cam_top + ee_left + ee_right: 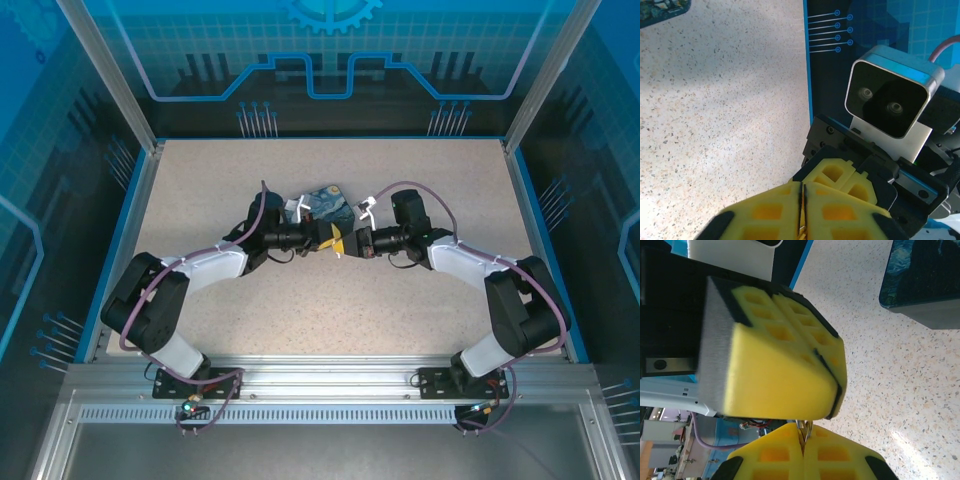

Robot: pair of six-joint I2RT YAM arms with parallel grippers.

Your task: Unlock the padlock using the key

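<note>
Left wrist: left hand [803,192] clamps key [802,226]; right hand [804,446] pinches a metal piece [804,429], tips meeting beside the box [325,203].

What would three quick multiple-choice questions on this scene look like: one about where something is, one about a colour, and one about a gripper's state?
1. Where is the painted box?
A) at the near edge
B) just beyond where the left gripper and right gripper meet
C) in the far-left corner

2. What colour are the gripper fingers?
A) red
B) white
C) yellow

3. How is the left gripper?
A) shut on a thin golden key
B) wide open
C) holding the box

Answers:
1. B, the top view shows the box right behind the meeting point.
2. C, both wrist views show yellow pads.
3. A, its fingers press together with the sliver between them.
</note>
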